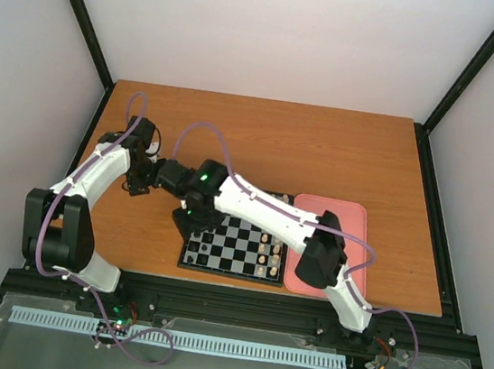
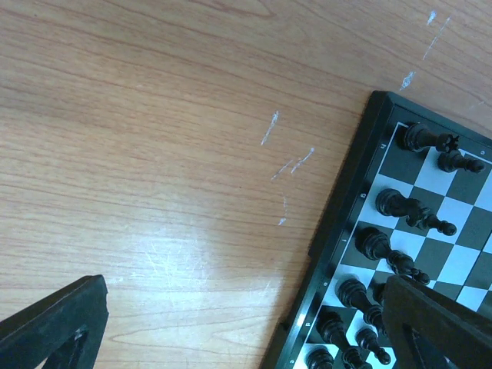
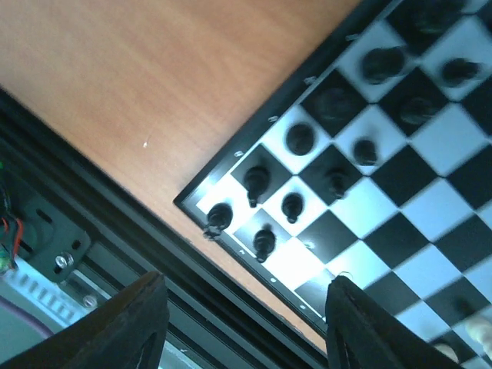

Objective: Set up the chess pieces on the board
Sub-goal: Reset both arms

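Count: one board, one pink tray, two pincers, all on or over the wooden counter.

Black chess pieces: my right wrist view shows at least ten. The nearer ones are sharp and the farther ones blur into the dark squares, so I cannot give an exact total. They stand in two files along the board's left rim, roughly one to a square, and one stands on the corner square by the rim. My left wrist view shows the same two files from the other side, partly hidden behind one finger.

Cream-white pieces: these are on the board's right side, too small to count.

The board lies at the near edge of the counter, just left of the tray. My right arm covers much of the tray, so I cannot tell its contents.

Left pincer: it is spread wide and holds nothing, over bare counter just beside the board's rim.

Right pincer: its fingers are apart with nothing between them, above the board's near left corner.
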Motion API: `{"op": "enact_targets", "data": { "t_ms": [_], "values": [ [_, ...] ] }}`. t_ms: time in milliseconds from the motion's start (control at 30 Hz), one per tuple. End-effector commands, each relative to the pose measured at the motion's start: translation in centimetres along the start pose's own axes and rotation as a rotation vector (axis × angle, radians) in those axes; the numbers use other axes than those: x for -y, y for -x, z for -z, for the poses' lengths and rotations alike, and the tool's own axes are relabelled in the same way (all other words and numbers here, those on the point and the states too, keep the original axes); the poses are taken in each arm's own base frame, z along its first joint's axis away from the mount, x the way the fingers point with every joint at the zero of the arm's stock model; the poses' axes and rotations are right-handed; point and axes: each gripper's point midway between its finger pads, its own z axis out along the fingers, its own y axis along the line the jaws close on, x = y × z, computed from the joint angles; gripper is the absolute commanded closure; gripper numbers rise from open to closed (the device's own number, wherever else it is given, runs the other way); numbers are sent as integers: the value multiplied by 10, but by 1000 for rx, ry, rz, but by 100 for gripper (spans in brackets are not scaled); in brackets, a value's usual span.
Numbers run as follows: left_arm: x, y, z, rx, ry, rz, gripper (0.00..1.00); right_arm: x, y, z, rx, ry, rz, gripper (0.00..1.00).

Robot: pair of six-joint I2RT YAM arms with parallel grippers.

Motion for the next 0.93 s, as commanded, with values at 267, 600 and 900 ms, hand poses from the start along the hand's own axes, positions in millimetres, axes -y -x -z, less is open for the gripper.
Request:
{"op": "enact_targets", "data": {
  "t_ms": [267, 600, 900],
  "values": [
    [0, 9, 25, 65, 34, -20, 0, 109, 41, 62, 168, -43, -192, 0],
    [-3, 9, 51, 123, 61, -6, 0, 166, 65, 83, 266, -53, -229, 0],
    [-18, -3, 62, 156, 114, 29, 0, 169, 69, 77, 287, -71, -143, 0]
  ]
}}
